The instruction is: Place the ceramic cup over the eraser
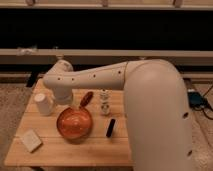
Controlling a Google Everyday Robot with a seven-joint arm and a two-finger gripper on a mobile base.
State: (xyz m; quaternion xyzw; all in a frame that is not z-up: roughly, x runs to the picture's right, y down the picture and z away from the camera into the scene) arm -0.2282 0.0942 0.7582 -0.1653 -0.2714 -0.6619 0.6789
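One arm reaches across your worktop, with the jaws well above the orange bowl

Your jaws hang at the arm's end well above the bowl's far rim; you cannot tell whether they are spread or pressed together; the ceramic cup stands at the left of the view, beside the arm's wrist and apart from the bowl; the eraser lies just right of the bowl, not touching it, well apart from the cup; a small white figure stands behind the eraser; a pale beige block lies near the front left corner.
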